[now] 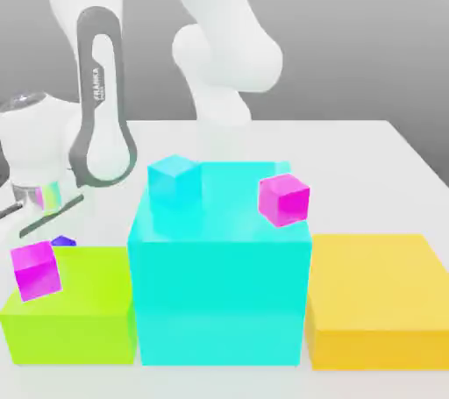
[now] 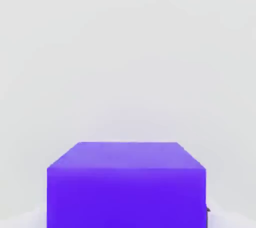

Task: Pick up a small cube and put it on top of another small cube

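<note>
Small blue-purple cube [image 1: 61, 241] down low on white worktop [image 1: 351, 147], at exterior view's left, just behind flat lime-green block [image 1: 83, 323]. Mostly hidden by that block, only top bit seen. In hand view, same cube [image 2: 126, 184] v. close up, plain pale worktop behind it.

Tool [image 1: 48, 217] right at the cube, squeezed shut on it. Thin dark bit of a finger touching cube's side in hand view. White arm [image 1: 101, 99] bent down low over that spot.

Small pink cube [image 1: 35, 270] on top of lime-green block, near its front left corner, tilted a bit.

Big light-blue block [image 1: 219, 301] in middle, touching lime-green one. On top: small light-blue cube [image 1: 173, 180] at left, 2nd small pink cube [image 1: 283, 198] at right edge, tilted. The two well apart.

Flat yellow-orange block [image 1: 377, 296] at exterior view's right, just beside big light-blue block.
</note>
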{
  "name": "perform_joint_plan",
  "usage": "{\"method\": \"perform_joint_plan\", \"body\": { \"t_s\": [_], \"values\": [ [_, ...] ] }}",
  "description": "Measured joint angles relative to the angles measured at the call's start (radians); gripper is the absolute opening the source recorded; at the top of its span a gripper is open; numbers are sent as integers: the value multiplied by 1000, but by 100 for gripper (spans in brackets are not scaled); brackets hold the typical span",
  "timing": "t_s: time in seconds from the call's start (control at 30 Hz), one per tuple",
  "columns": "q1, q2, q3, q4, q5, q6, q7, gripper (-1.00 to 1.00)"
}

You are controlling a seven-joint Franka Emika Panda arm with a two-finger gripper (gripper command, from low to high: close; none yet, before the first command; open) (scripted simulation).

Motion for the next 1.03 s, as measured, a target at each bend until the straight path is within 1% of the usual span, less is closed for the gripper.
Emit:
{"method": "perform_joint_plan", "body": {
  "t_s": [0.13,0.23,0.33,0.4,0.47,0.53,0.67,0.73,0.83,0.87,1.03],
  "values": [
    [32,-122,-50,-23,-75,-99,57,-100],
    [42,-217,-61,-34,-145,-185,103,-100],
    [70,-247,-60,34,-233,-277,92,-100],
    [80,-268,-44,95,-272,-354,57,-100],
    [95,-295,-19,150,-273,-439,13,-100],
    [164,-325,14,202,-262,-525,-35,-100],
    [247,-386,60,301,-223,-697,-135,-100],
    [249,-400,52,300,-184,-703,-166,-100],
    [247,-335,47,269,-168,-603,-177,-100],
    [248,-307,45,257,-166,-563,-178,100],
    [248,-307,45,257,-166,-563,-178,100]
  ]
}}
